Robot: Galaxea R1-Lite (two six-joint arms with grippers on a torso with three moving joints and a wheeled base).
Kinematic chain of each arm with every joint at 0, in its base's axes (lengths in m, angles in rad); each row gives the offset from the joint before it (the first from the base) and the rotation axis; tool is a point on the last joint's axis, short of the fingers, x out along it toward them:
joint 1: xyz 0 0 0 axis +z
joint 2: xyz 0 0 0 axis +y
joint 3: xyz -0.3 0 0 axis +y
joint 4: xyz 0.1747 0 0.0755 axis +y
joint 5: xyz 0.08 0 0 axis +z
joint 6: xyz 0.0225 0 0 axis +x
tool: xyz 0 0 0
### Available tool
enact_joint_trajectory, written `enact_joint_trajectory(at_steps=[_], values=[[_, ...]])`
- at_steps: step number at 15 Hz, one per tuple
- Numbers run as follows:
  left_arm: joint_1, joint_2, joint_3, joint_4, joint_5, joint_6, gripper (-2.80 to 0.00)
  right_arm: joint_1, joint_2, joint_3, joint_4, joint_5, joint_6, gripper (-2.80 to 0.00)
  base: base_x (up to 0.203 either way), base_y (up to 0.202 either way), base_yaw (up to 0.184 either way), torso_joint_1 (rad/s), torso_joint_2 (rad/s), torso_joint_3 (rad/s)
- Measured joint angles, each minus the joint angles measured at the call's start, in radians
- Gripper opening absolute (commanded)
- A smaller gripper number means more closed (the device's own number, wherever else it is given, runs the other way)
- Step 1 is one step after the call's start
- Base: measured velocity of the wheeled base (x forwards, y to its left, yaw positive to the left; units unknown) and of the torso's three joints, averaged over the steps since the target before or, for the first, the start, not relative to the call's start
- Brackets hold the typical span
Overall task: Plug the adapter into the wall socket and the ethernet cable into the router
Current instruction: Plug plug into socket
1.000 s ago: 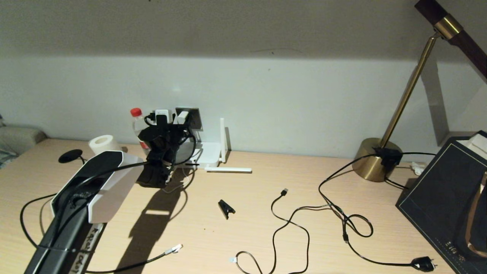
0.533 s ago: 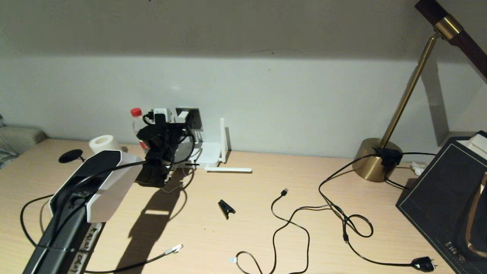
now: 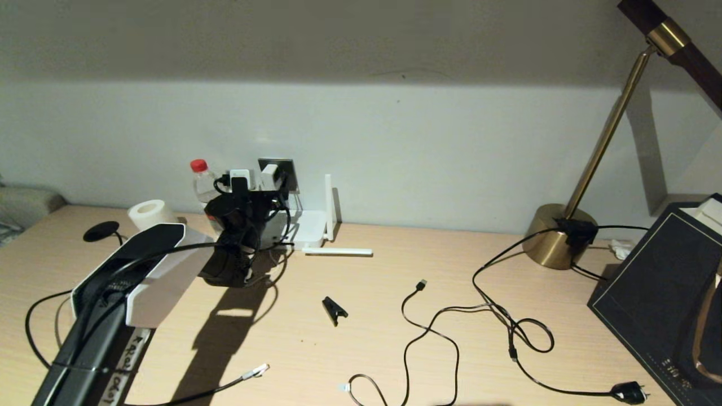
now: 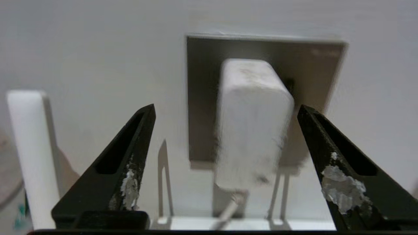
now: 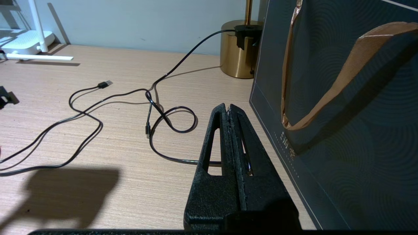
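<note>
The white adapter (image 4: 253,124) sticks out of the grey wall socket (image 4: 202,98), its thin cord hanging down. My left gripper (image 4: 226,106) is open in front of it, one finger on each side, touching nothing. In the head view the adapter (image 3: 271,174) sits at the socket (image 3: 285,169) just beyond my left wrist. The white router (image 3: 307,228) lies below the socket, one antenna (image 3: 338,251) flat on the desk. The black ethernet cable (image 3: 214,388) lies near the front edge with its clear connector (image 3: 256,370) loose. My right gripper (image 5: 228,107) is shut and empty, parked beside a dark bag.
A water bottle (image 3: 201,180) and a tape roll (image 3: 148,213) stand left of the socket. A black clip (image 3: 334,309), a thin USB cable (image 3: 428,332) and a black plug (image 3: 627,391) lie mid-desk. A brass lamp base (image 3: 558,235) and the dark paper bag (image 3: 660,293) stand on the right.
My left arm has drawn back a little from the wall and dropped slightly. The adapter stays at the socket. The right arm has not moved.
</note>
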State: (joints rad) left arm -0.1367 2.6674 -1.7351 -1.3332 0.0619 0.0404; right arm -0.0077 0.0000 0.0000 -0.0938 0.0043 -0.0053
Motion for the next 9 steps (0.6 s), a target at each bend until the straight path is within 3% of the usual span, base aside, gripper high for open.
enact_joint_trajectory(at_steps=[9], values=[[-0.016, -0.145, 0.261, -0.085, -0.006, 0.001, 0.0, 0.0, 0.0, 0.0, 0.0, 0.0, -0.001, -2.8, 0.0, 0.0, 0.0, 0.0, 0.0, 0.0]])
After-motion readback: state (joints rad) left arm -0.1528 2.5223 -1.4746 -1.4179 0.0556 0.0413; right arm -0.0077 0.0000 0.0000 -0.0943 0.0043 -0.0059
